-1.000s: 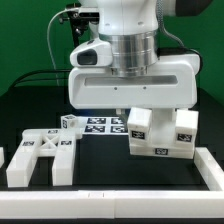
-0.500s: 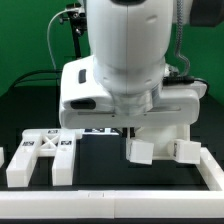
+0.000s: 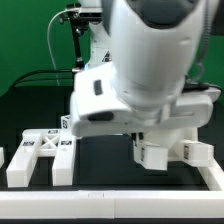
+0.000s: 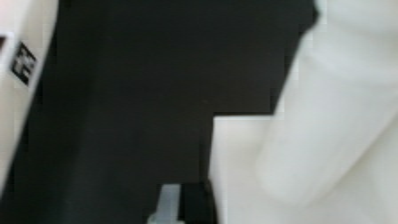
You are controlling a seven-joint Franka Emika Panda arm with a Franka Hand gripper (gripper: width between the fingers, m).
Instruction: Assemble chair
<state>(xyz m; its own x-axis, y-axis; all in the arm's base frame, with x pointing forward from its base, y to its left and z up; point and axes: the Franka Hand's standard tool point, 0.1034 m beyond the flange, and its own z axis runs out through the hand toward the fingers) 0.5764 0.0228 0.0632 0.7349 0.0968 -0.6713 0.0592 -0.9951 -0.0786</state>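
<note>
A large white chair part (image 3: 168,150) with marker tags hangs tilted, just above the table, at the exterior view's right. The arm's big white hand (image 3: 140,95) leans over it and hides all but the tips of the jaws. In the wrist view, my gripper (image 4: 228,208) shows one grey finger (image 4: 173,203) pressed against the edge of the white part (image 4: 311,140). The other finger is hidden behind the part. A second white chair part (image 3: 40,157), forked with two legs, lies flat at the exterior view's left.
A white raised border (image 3: 110,204) runs along the table's front edge and right side. The marker board (image 3: 100,126) lies behind the arm and is mostly hidden. A small white tagged cube sits beside it.
The arm has tilted and swung toward the exterior view's right. The held white part has turned with it.
</note>
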